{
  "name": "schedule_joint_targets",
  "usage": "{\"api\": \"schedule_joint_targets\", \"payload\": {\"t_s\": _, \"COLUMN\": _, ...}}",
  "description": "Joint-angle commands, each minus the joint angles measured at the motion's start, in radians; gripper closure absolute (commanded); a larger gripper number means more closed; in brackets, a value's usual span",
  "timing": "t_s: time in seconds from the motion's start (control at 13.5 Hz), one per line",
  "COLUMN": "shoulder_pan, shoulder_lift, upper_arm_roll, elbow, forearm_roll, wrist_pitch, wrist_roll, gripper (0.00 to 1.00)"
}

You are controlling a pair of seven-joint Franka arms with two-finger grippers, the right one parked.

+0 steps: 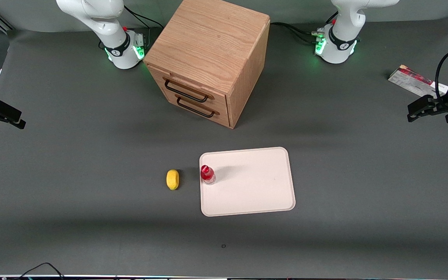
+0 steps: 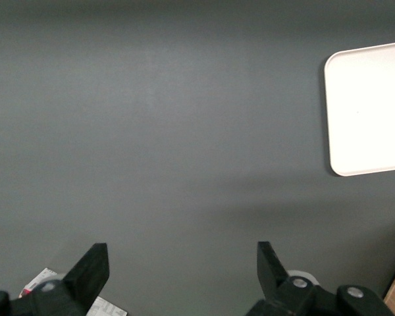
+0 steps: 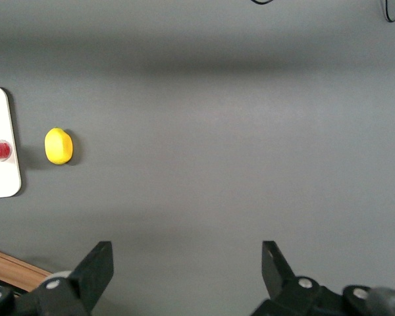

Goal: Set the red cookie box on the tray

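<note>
The gripper is held with fingers spread wide, nothing between them. The box lies flat just beside one fingertip, well apart from the tray, where a bottle stands

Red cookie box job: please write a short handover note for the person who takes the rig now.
Left gripper: open, empty, above bare table near the box.
Long dark red cookie box: flat on the grey table at the working arm's end, not grasped.
Pale cream rectangular tray: nearer the front camera than the wooden drawer cabinet; a small red-capped bottle stands on it.
Done: nothing.
Left: grasp, carry, place on tray.
</note>
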Motion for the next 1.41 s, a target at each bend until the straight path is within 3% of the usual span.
{"api": "schedule_joint_targets", "payload": {"t_s": 0.0, "shoulder_pan": 0.007, "shoulder_lift": 0.012, "upper_arm_roll": 0.043, "elbow": 0.004, "forearm_roll": 0.038, "wrist_pitch": -0.026, "wrist_roll": -0.010, "gripper": 0.00}}
{"api": "schedule_joint_targets", "payload": {"t_s": 0.67, "shoulder_pan": 0.009, "shoulder_lift": 0.006, "upper_arm_roll": 0.400, "elbow": -0.139, "forearm_roll": 0.059, "wrist_pitch": 0.006, "wrist_roll": 0.022, "gripper": 0.00}}
{"api": "schedule_joint_targets", "payload": {"t_s": 1.04, "shoulder_pan": 0.010, "shoulder_lift": -0.154, "upper_arm_roll": 0.546, "elbow": -0.548, "forearm_roll": 0.124, "wrist_pitch": 0.312, "wrist_roll": 0.021, "gripper": 0.00}}
{"api": "schedule_joint_targets", "payload": {"t_s": 1.34, "shoulder_pan": 0.019, "shoulder_lift": -0.212, "upper_arm_roll": 0.663, "elbow": -0.766, "forearm_roll": 0.145, "wrist_pitch": 0.480, "wrist_roll": 0.022, "gripper": 0.00}}
